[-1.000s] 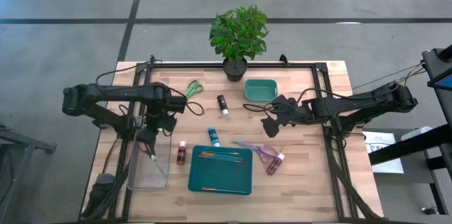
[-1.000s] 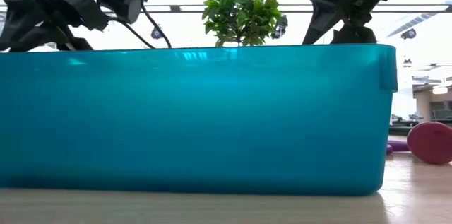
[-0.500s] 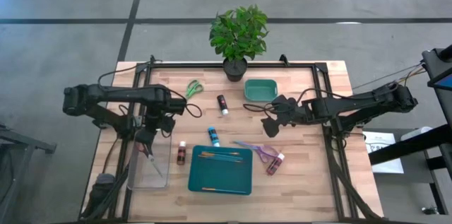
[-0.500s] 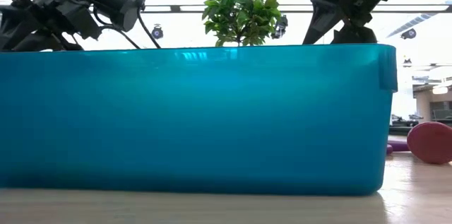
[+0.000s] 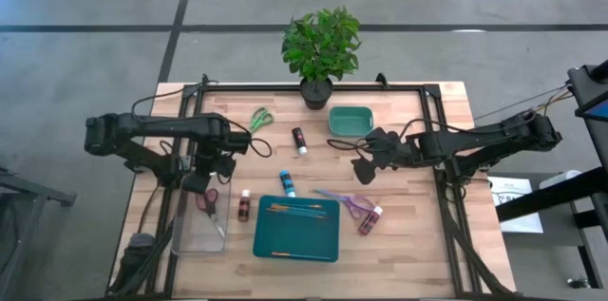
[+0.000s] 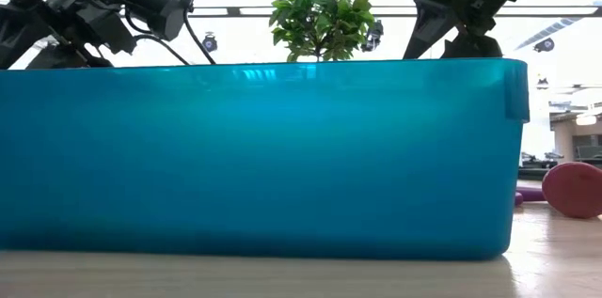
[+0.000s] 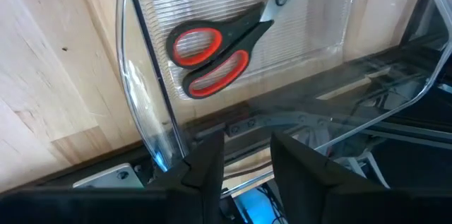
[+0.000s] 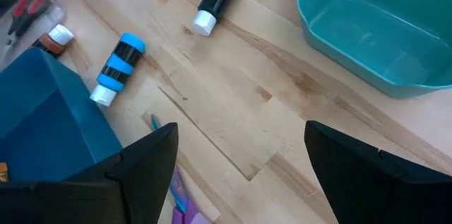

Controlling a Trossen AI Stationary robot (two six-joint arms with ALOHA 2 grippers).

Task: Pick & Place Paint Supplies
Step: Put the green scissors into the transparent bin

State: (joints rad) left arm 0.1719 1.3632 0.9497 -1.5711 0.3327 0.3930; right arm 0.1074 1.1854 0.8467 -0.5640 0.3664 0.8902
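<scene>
1. red-handled scissors (image 7: 215, 61) lying flat inside clear plastic tray (image 5: 199, 220) at worktop's (image 5: 408, 244) left edge; left tool (image 5: 197, 184) hovering just above tray's far end, fingers parted and released, nothing gripped.
2. compared with a second ago: then a thin item hung from left tool over tray, now scissors resting in tray and tool drawn slightly back; right arm unchanged.
3. step judged: a drop into clear tray just finished; next a fresh pick.
4. paint supplies mostly unmoved: blue bottle (image 5: 286, 184) and dark red bottle (image 5: 244, 205) on bare wood just beside deep teal bin (image 5: 296, 229); black bottle (image 5: 299, 141) farther back near small green tub (image 5: 351, 121); pinkish bottle (image 5: 370, 218) right of bin, touching purple scissors (image 5: 347, 202); brushes (image 5: 296, 209) already across bin.
5. right tool (image 5: 364, 170) waiting above mid-worktop, fingers spread wide, empty.
6. next move probably calls for lifting left tool clear of tray wall, swinging toward dark red bottle, and aligning fingers across its body.
</scene>
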